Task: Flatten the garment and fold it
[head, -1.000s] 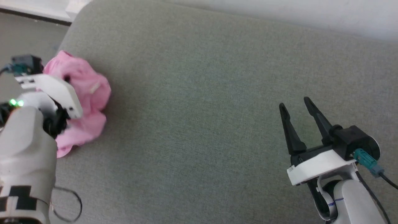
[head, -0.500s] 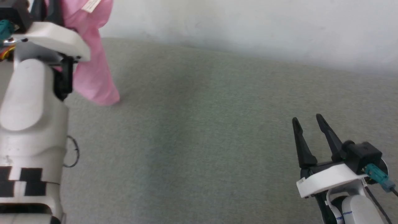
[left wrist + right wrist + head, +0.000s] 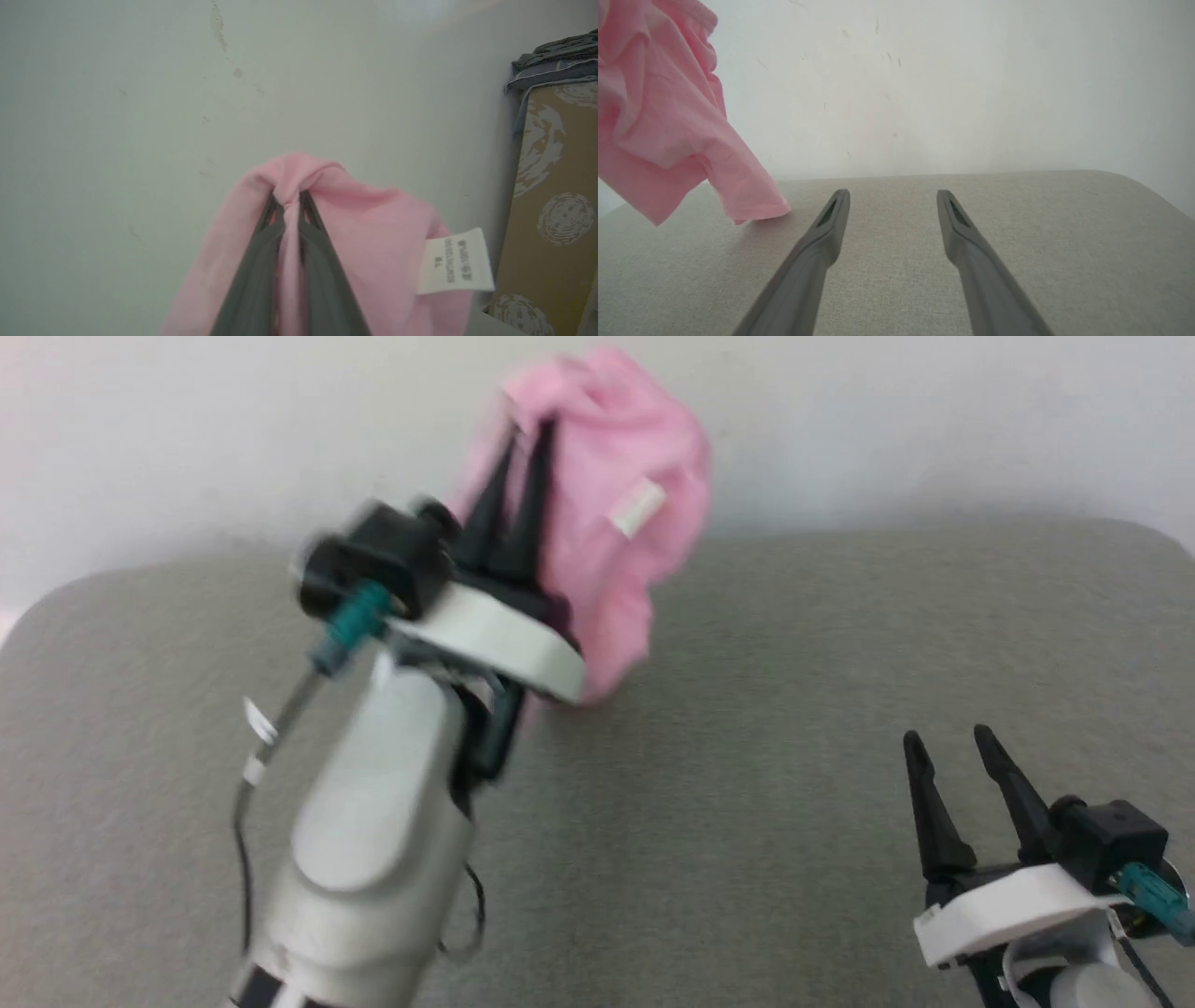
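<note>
The garment (image 3: pixel 607 523) is a bunched light pink cloth with a small white label (image 3: pixel 637 507), hanging in the air with its lower end brushing the grey-green cushion (image 3: pixel 747 821). My left gripper (image 3: pixel 525 429) is shut on a pinch of its fabric near the top; the left wrist view shows the garment (image 3: pixel 373 242) pinched by that gripper (image 3: pixel 289 198), the label (image 3: pixel 454 261) dangling to the right. My right gripper (image 3: pixel 945 742) stands open low at the right, nothing between its fingers. In the right wrist view the garment (image 3: pixel 658 121) hangs left of the open right gripper (image 3: pixel 893 193).
A pale wall (image 3: pixel 934 420) rises behind the cushion. The cushion's rounded back edge (image 3: pixel 1134 179) curves down at the right. A brown patterned box (image 3: pixel 556 200) with folded grey cloth (image 3: pixel 556 51) on top stands at the right in the left wrist view.
The head camera has swung. My left gripper has lifted the garment off the cushion and carried it toward the middle. The right gripper has stayed open.
</note>
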Controlling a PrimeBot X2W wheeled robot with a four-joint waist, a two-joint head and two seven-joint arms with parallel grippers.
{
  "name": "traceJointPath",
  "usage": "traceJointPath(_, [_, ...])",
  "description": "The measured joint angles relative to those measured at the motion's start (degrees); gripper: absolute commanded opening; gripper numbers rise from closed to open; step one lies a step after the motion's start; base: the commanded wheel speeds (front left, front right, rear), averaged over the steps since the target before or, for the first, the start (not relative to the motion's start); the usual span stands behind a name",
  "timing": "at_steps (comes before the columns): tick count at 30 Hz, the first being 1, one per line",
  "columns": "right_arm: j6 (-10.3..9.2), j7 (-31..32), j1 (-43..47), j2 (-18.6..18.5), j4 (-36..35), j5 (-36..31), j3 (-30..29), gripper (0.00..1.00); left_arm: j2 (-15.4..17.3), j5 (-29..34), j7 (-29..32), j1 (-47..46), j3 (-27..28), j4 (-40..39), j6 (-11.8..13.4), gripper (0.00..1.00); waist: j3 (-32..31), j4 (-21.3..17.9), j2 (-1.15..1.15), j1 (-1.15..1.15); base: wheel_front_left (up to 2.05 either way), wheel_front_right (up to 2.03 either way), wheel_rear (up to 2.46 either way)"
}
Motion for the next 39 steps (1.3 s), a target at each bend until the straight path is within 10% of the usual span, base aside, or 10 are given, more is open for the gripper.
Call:
traceJointPath(14, [0.0, 0.35, 2.51, -0.02, -0.43, 1.41, 0.63, 1.0, -1.89, -5.08, 4.45, 29.4, -12.91, 9.14, 2.24, 0.0, -0.19, -11.51, 0.0, 0.01, 0.0, 0.0, 0.0])
traceJointPath(15, [0.0, 0.35, 2.61, -0.03, -0.42, 1.4, 0.67, 1.0, -1.92, -5.06, 3.9, 30.2, -13.28, 9.57, 2.15, 0.37, -0.13, -11.55, 0.0, 0.0, 0.0, 0.0, 0.0])
traceJointPath(16, [0.0, 0.36, 2.64, -0.04, -0.42, 1.4, 0.68, 1.0, -1.9, -4.93, 3.19, 30.64, -13.57, 9.62, 2.15, 1.0, -0.11, -11.47, 0.0, 0.01, 0.0, 0.0, 0.0])
traceJointPath(39, [0.0, 3.9, 4.07, 0.0, -3.77, -1.41, 0.73, 1.0, -0.18, 4.48, -0.14, 36.87, 7.88, -14.03, 4.41, 1.0, -1.54, -2.43, 0.0, 0.01, 0.0, 0.0, 0.0])
